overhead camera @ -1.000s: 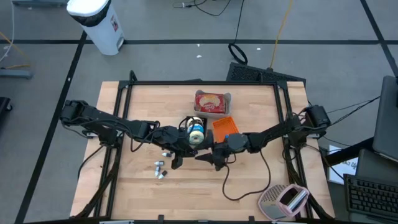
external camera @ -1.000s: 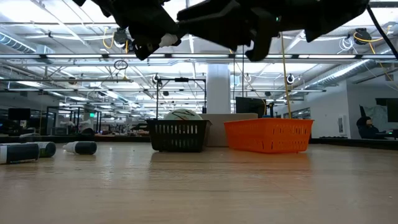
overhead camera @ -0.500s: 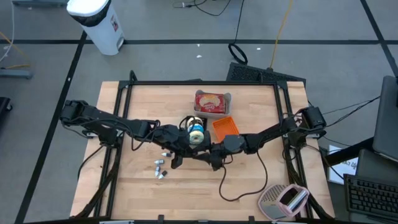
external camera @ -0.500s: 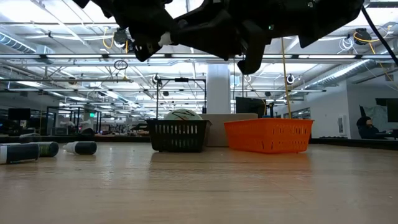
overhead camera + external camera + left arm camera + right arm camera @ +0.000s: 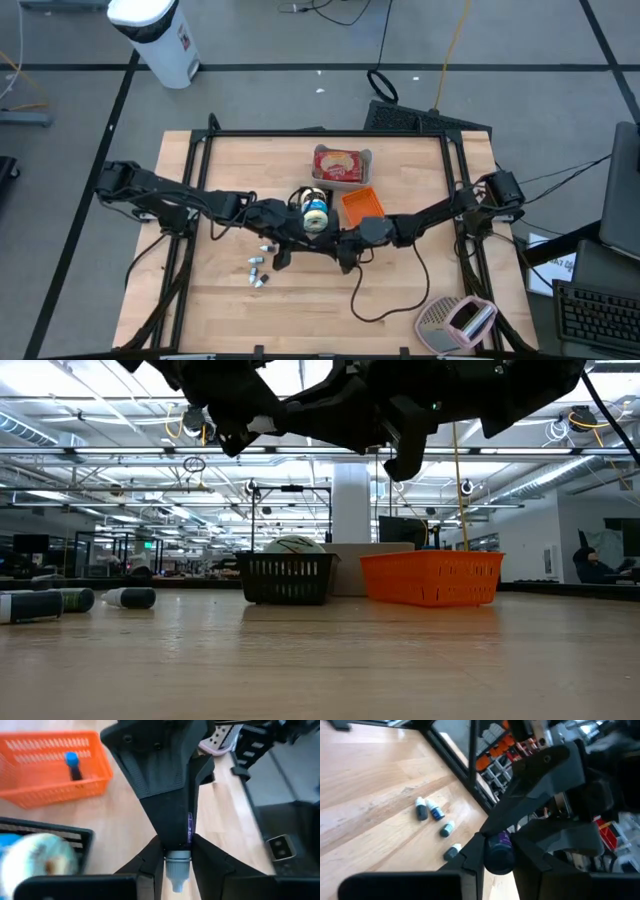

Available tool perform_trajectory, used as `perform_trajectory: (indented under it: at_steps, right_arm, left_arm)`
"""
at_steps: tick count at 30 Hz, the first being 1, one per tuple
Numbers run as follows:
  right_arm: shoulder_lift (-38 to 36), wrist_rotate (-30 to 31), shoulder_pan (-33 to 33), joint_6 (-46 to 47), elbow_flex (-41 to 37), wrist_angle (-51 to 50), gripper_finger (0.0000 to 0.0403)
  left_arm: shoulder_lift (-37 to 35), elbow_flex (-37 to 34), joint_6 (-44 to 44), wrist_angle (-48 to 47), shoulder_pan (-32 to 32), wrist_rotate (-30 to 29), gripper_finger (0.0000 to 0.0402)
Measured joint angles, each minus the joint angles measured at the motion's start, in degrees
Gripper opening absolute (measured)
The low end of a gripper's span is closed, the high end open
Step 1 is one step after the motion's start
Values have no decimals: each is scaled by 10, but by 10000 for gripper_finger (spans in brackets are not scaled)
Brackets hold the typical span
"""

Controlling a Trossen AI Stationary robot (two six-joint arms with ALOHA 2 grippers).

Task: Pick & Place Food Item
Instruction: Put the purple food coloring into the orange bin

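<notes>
Taking the orange basket (image 5: pixel 362 204) as the landmark, four small bottles (image 5: pixel 259 266) lie loose on the wooden surface (image 5: pixel 230 170), well off to its left and nearer the front edge. The left end effector (image 5: pixel 285 244) hangs above the surface left of the basket, its fingers (image 5: pixel 150 862) closed on a small purple-labelled bottle (image 5: pixel 178 865) with a grey cap. The right end effector (image 5: pixel 343 251) meets it nose to nose just in front of the basket, its fingers (image 5: pixel 472 855) clamped on the other end of that same bottle, so both hold it in the air. A black basket (image 5: pixel 312 205) holding a round wrapped food item (image 5: pixel 316 211) stands just off the orange basket's left side. A packaged food tray (image 5: pixel 341 164) sits just behind the orange basket, which contains one blue-capped bottle (image 5: pixel 73 765).
</notes>
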Motion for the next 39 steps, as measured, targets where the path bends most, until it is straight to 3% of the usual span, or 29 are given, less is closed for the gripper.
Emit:
perform_trajectory:
  at_steps: [7, 12, 21, 31, 39]
  right_arm:
    - [-3, -5, -1, 70, 2, 6, 57]
    - [-25, -13, 1, 134, -1, -43, 56]
    - [-153, 109, -9, 259, -48, -190, 56]
    - [-326, 118, -73, 402, -218, -219, 57]
    - [-352, 117, -130, 477, -348, -146, 58]
  left_arm:
    - [-50, 38, 81, -39, 1, -55, 137]
    - [-93, 42, 77, -42, 1, -86, 162]
    - [-133, 39, 79, -78, -8, -121, 172]
    - [-127, 25, 67, -121, -42, -229, 173]
    - [-125, -80, -59, -121, -70, -354, 173]
